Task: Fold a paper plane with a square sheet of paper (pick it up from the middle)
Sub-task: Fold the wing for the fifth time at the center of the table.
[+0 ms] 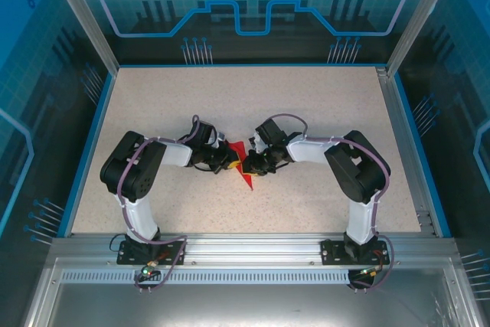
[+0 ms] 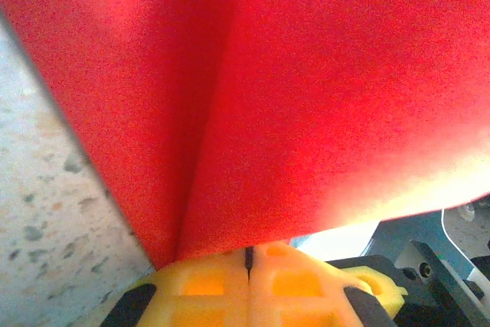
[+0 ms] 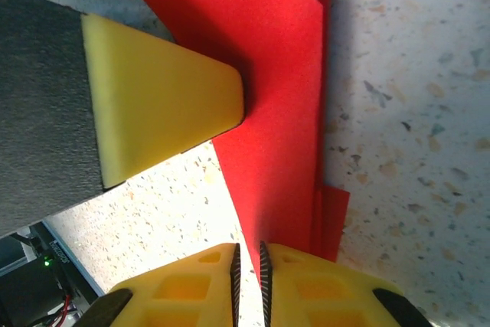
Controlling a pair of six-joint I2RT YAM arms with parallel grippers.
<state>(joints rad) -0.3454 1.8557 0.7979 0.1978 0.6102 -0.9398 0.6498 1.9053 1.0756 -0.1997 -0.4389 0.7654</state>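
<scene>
Red paper point(image 1: 246, 174) mid-counter point(image 1: 306, 105), already folded to a narrow creased wedge. Plane unfinished, more folds left. Left fingers point(image 2: 207, 281) clamped on it. Right fingers point(image 3: 298, 281) almost closed at its edge, grip unclear.

One table point(image 1: 321, 112) is carrying one piece of red paper point(image 1: 243, 160). Two arms are reaching over it: one left arm point(image 1: 138, 170), one right arm point(image 1: 360, 170). Two grippers are meeting there: one left gripper point(image 1: 228, 161), one right gripper point(image 1: 254, 163).
</scene>
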